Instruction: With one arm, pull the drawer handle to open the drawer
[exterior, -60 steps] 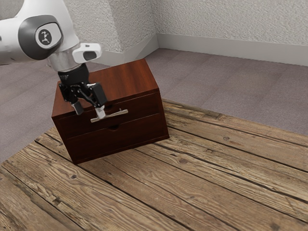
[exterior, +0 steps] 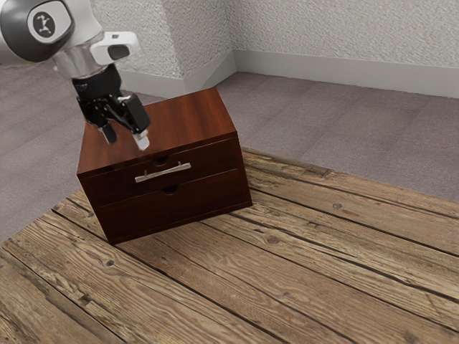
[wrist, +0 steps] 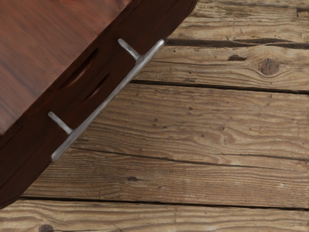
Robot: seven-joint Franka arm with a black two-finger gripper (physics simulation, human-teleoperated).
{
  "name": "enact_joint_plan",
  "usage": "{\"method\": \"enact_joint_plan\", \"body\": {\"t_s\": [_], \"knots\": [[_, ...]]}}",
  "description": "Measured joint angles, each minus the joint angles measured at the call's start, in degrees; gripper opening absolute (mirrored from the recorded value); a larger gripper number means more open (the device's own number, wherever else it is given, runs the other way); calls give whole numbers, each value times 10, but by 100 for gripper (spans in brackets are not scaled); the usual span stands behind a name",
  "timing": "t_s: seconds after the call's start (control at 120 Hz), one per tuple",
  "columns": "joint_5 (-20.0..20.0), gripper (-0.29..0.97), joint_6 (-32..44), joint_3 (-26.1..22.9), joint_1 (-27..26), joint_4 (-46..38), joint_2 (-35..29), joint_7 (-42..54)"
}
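A dark red wooden drawer box (exterior: 190, 122) stands at the far left of the plank table. Its upper drawer front (exterior: 208, 159) carries a silver bar handle (exterior: 163, 172), and the drawer looks flush with the box. My gripper (exterior: 126, 136) hovers above the box's top, over its front edge, a little above and to the exterior view's left of the handle. Its fingers are open and hold nothing. In the wrist view the handle (wrist: 106, 99) runs as a slanted bar along the box's front (wrist: 43, 63), below the hand.
The weathered plank table (exterior: 301, 272) stretches out in front of the box and toward the exterior view's right. Beyond the table lie a grey carpet floor (exterior: 337, 115) and a textured white wall (exterior: 344, 29).
My gripper has lifted up and drifted toward the exterior view's left, away from the handle it was at. The drawer front and the handle have not moved.
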Motion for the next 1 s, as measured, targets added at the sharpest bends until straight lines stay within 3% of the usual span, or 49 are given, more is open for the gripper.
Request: {"method": "enact_joint_plan", "body": {"t_s": [0.183,0.3,0.417,0.533,1.0], "knots": [[3,68,-28,-40,-19,47,-7,6],[43,68,-14,-46,-43,35,30,42],[62,68,-1,-45,-10,29,98,74],[67,68,12,-45,5,28,117,104],[30,68,22,-52,-3,18,120,240]]}}
